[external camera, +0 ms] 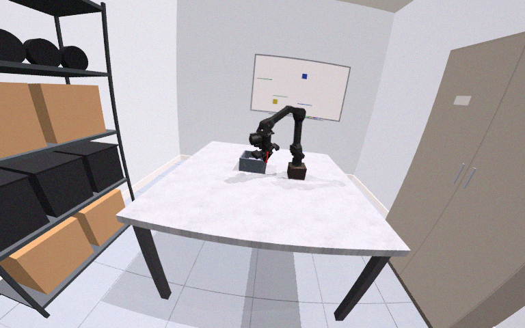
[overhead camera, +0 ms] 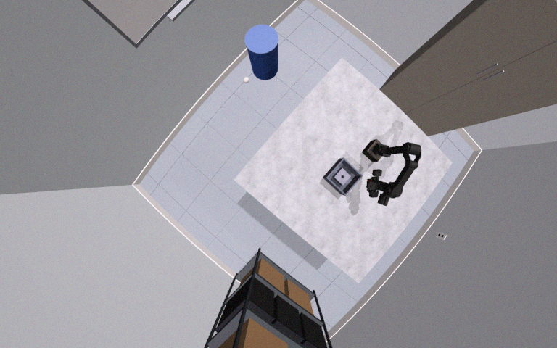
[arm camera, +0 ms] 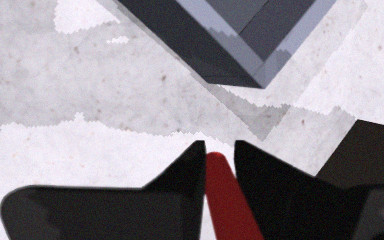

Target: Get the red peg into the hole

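Observation:
The red peg is clasped between the two black fingers of my gripper, which is shut on it. The peg is off the table and stands nearly upright, with a slight lean in the exterior view. The open blue-grey box stands on the table beside the gripper; a near corner of it shows at the top of the wrist view. The pale plate with a small dark hole lies at the box bottom. In the wrist view the plate is not visible.
The arm's dark base block stands on the table near the box. The box walls rise around the plate. A shelf and a cabinet stand beyond the table edges.

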Robot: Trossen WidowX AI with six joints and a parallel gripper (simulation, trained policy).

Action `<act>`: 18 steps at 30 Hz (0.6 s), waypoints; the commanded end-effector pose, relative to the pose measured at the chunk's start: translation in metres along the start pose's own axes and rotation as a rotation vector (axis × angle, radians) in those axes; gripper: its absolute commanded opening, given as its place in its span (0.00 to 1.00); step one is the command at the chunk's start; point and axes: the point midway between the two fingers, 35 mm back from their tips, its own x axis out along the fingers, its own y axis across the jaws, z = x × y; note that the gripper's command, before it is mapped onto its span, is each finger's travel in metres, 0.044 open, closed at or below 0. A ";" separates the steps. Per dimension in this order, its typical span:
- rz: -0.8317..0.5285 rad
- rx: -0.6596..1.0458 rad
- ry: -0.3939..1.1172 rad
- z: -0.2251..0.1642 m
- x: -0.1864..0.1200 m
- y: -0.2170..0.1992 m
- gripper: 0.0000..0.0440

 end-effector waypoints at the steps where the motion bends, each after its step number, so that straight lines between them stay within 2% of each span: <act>1: 0.017 0.059 -0.024 0.019 -0.011 0.000 0.00; 10: 0.025 0.169 -0.055 0.062 -0.012 -0.002 0.00; 18: 0.018 0.228 -0.065 0.098 0.000 -0.008 0.00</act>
